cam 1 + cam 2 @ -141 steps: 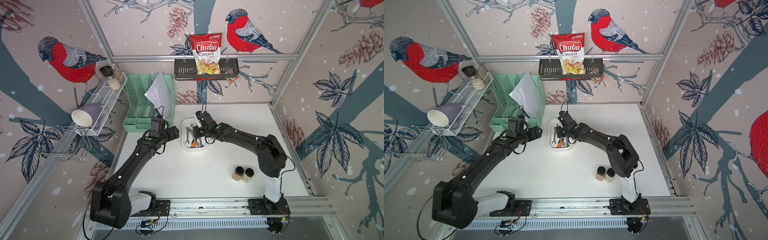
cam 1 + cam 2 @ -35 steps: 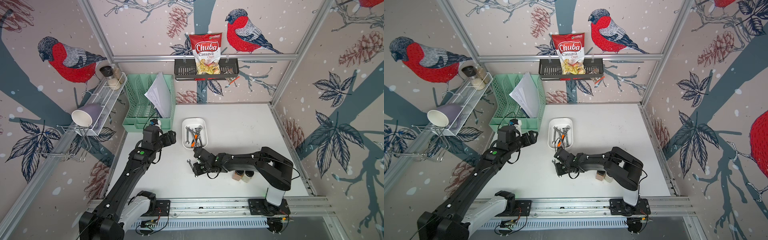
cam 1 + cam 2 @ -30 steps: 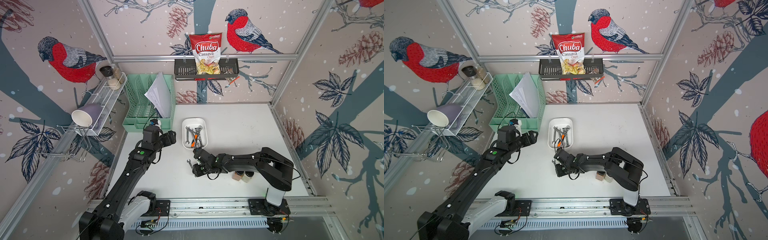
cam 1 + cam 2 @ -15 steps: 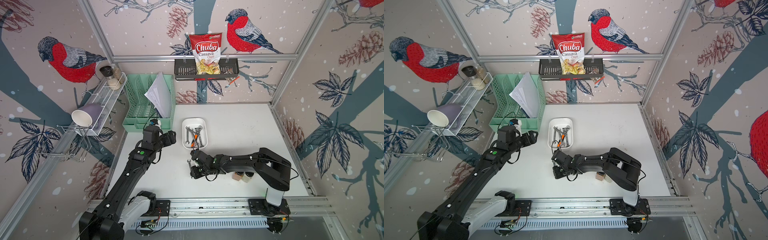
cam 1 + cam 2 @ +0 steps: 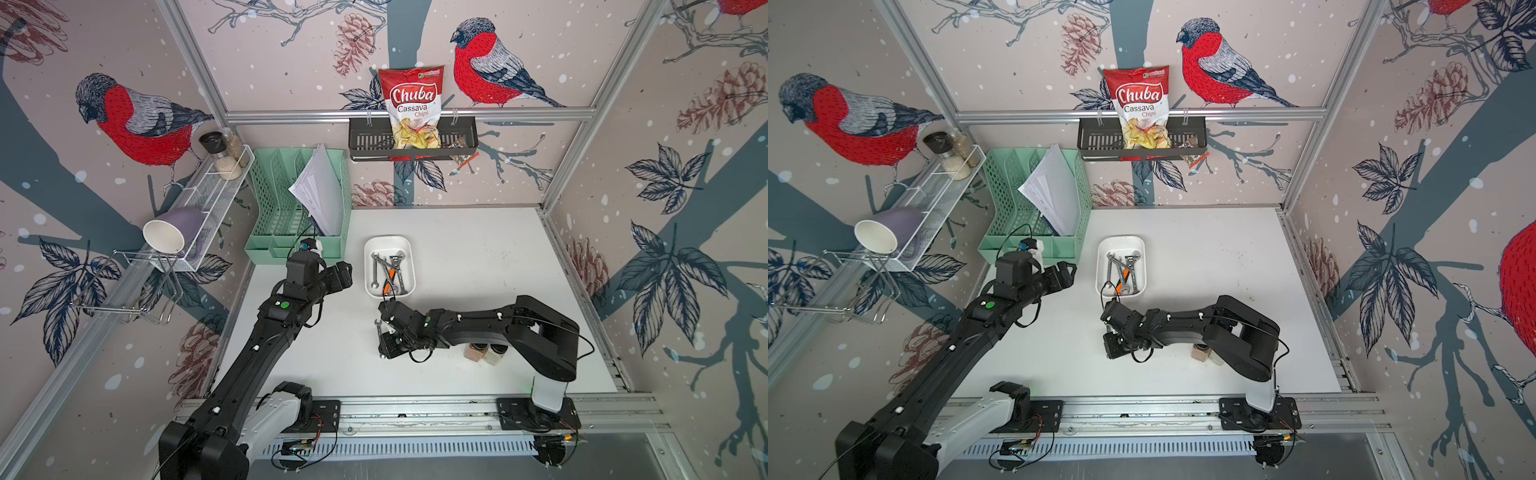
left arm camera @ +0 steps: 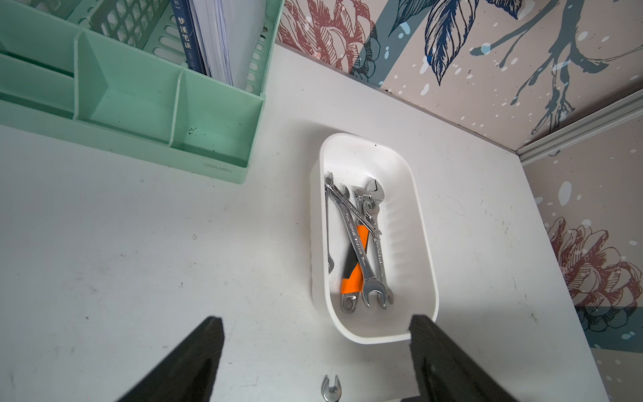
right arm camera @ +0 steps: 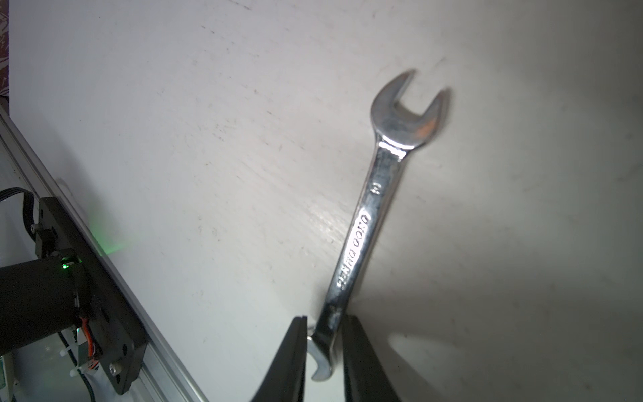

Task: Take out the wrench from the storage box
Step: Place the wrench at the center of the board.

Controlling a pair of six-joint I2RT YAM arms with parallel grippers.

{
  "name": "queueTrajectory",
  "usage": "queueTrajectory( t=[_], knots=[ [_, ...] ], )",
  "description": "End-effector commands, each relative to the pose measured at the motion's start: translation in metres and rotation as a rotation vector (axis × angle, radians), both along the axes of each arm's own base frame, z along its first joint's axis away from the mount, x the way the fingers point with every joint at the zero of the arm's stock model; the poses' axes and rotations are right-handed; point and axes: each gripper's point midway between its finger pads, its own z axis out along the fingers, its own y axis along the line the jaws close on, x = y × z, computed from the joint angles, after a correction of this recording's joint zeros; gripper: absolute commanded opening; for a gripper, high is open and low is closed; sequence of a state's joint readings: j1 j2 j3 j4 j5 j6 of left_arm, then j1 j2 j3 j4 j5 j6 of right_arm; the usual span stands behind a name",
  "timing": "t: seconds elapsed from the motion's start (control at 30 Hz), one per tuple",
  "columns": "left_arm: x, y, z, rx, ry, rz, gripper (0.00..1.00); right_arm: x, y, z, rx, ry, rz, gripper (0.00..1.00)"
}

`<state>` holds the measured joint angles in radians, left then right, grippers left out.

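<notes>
The wrench (image 7: 365, 222) is out of the box (image 6: 428, 243), lying on the table with one end between the part-open jaws of the right gripper (image 7: 323, 322). Its other end lies near the box. In the box lie other wrenches (image 6: 358, 240). The left gripper (image 6: 315, 327) hovers beside the box, jaws wide apart, empty.

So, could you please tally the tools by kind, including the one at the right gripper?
Plain steel wrenches: 5 (four in the storage box, plus the wrench at the right gripper)
Orange-handled adjustable wrench, in the box: 1
Total: 6
</notes>
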<state>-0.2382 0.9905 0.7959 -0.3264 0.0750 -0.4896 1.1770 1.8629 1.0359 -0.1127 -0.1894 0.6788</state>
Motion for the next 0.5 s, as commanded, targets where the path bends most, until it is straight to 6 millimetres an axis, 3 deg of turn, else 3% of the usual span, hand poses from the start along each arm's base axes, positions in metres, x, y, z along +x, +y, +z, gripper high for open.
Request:
queueTrajectory(
  t=[0.0, 0.3, 0.47],
  knots=[
    [0.0, -0.001, -0.001, 0.012, -0.001, -0.011, 0.88, -0.009, -0.015, -0.014, -0.082, 0.025, 0.016, 0.25],
    [-0.001, -0.001, -0.001, 0.012, -0.002, -0.015, 0.88, -0.009, -0.012, -0.013, -0.082, 0.015, 0.025, 0.25],
    [0.0, -0.001, -0.001, 0.013, -0.002, -0.017, 0.87, -0.003, -0.009, 0.005, -0.059, -0.026, 0.022, 0.27]
  ],
)
